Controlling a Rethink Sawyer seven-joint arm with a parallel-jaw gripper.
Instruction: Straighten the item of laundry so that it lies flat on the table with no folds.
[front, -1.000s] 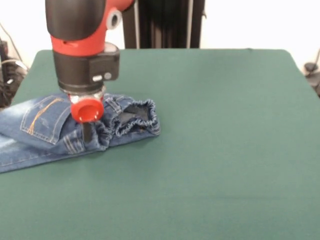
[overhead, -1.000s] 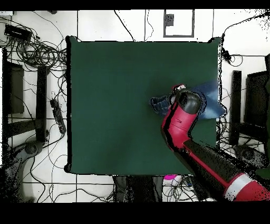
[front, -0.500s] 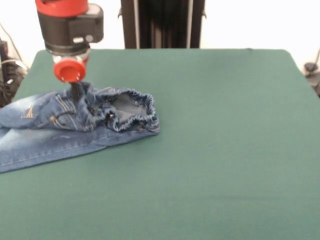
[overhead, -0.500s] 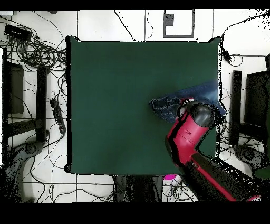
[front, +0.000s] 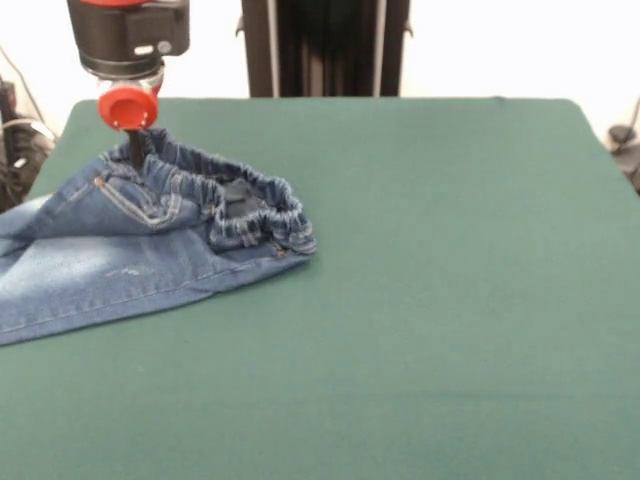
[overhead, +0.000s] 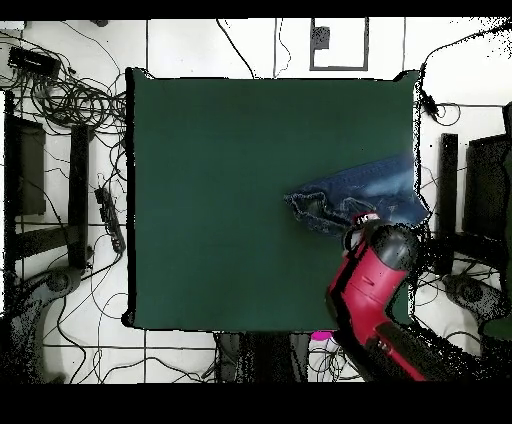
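The gripper pinches the far edge of the jeans' waistband and holds it raised off the table.

In the front view the dark fingers come down below a red round cap and close on the gathered elastic band, so the waist stands open like a loop, its near rim resting on the green cloth. The legs trail off toward the left edge of the table, still creased and partly doubled over. In the overhead view the jeans lie by the table's right edge, with the red arm reaching over them.
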